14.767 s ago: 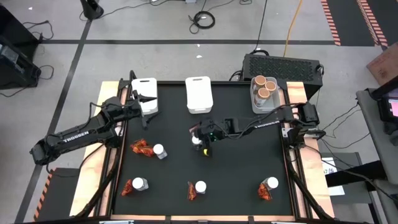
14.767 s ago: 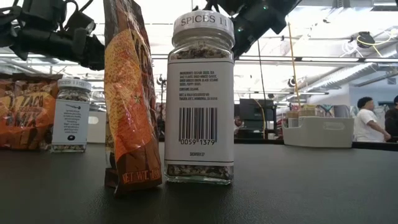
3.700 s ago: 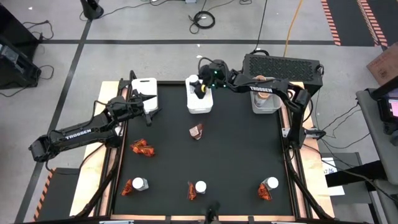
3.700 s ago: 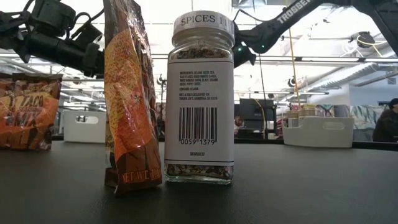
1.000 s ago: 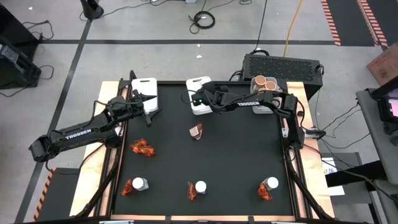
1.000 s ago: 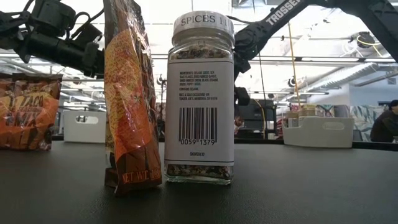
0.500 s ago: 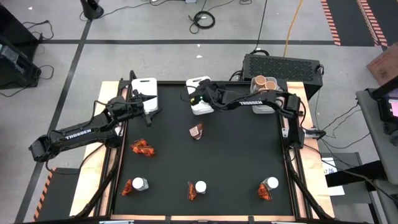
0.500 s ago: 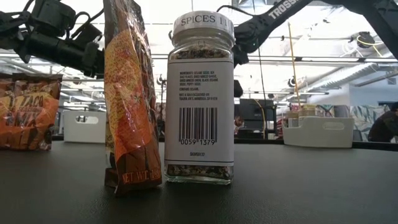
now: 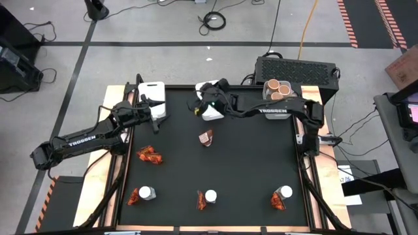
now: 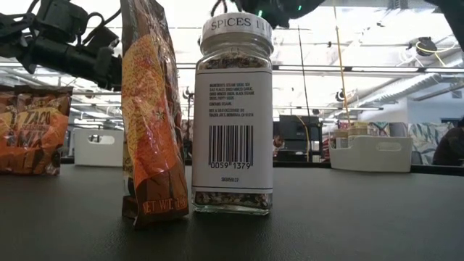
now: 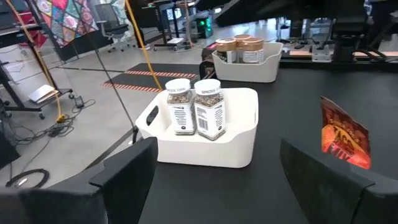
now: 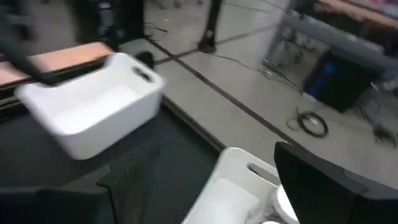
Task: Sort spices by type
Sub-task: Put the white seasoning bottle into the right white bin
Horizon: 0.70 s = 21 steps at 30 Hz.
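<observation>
Right arm: you have it stretched across the back of the table, right gripper over the near-left edge of the middle bin; fingers spread, nothing between them.
Left arm: you have it waiting at the table's left side, left gripper just in front of the left bin; fingers parted and empty.
Jars: two sit side by side in the middle bin; three more jars stand along the front edge, each beside a sachet.
Sachets: one stands alone mid-table; another lies left of centre.
Tubs: tan-topped tubs sit in the right bin.
Surface: black mat on a wood-edged table.
Room: grey floor with cables; a person shows far behind the table.
</observation>
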Tool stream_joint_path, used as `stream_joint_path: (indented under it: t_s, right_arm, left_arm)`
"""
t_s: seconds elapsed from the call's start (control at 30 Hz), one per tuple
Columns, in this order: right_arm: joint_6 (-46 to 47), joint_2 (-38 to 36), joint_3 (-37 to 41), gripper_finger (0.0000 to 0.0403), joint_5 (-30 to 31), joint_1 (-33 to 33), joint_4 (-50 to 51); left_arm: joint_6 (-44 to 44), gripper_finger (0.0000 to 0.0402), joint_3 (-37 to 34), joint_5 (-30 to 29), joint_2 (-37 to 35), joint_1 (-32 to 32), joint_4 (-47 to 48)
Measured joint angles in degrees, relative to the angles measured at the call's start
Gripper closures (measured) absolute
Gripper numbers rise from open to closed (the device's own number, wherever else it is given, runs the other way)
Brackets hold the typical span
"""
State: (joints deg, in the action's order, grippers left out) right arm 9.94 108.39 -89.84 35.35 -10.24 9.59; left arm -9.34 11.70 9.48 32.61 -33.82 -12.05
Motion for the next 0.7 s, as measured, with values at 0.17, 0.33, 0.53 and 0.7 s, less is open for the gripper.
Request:
stream_joint_path:
  t_s: [0.17,0.33,0.53,0.7]
  right_arm:
    - [-1.14,-3.42,0.04,0.0094,-10.36,4.31,9.3]
    - [2.79,-6.03,0.02,0.0094,-23.48,9.04,19.53]
    - [5.25,-5.25,0.03,0.0094,-28.49,15.35,21.65]
    - [2.69,-3.66,0.15,0.0094,-28.21,19.14,21.92]
  left_arm:
    - [0.11,0.0063,0.0,2.57,0.01,0.15,-0.29]
    - [1.63,0.0063,0.0,7.41,-0.01,0.24,-1.98]
    - [2.24,0.0063,0.0,12.74,0.0,0.24,-2.88]
    - [3.1,0.0063,0.0,14.74,-0.01,0.22,-3.93]
